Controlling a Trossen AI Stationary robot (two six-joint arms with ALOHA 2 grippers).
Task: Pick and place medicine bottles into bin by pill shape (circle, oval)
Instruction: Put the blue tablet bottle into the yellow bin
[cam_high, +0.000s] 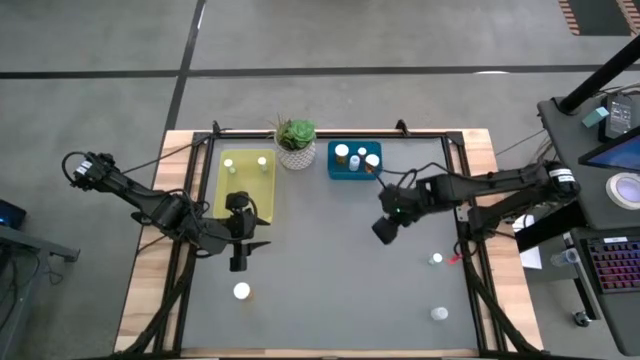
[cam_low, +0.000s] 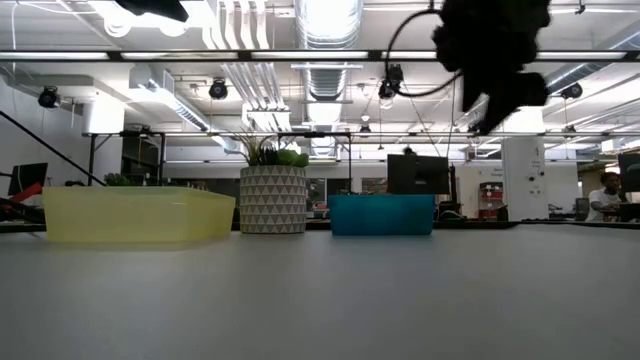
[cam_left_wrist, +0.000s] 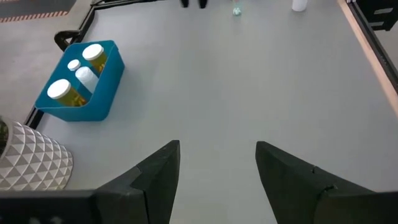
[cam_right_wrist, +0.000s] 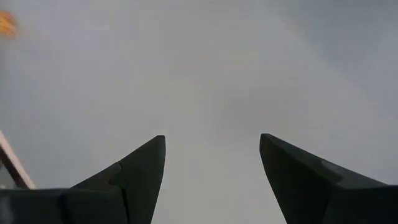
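Landmark: potted plant (cam_high: 296, 141) at the table's far edge, centre.

Blue bin (cam_high: 354, 160) just right of the plant, holding four medicine bottles (cam_high: 342, 152); left wrist view shows amber bodies and white caps (cam_left_wrist: 60, 90) inside it. Yellow bin (cam_high: 246, 184) just left of the plant, two bottles (cam_high: 229, 162) at its far end.

Loose bottles: one with a white cap (cam_high: 241, 291) well in front of the plant and left, near the table's front edge; one (cam_high: 436, 259) well to the right of the plant and forward; one more (cam_high: 439, 313) further forward still, front right corner.

Left gripper (cam_high: 238, 262) in front of the yellow bin, forward-left of the plant. Fingers (cam_left_wrist: 163, 168) spread apart, nothing between them, only bare table.

Right gripper (cam_high: 383, 232) forward-right of the plant, in front of the blue bin, raised above the table in the low view (cam_low: 497, 90). Fingers (cam_right_wrist: 146, 162) parted wide, empty, grey tabletop showing through the gap.
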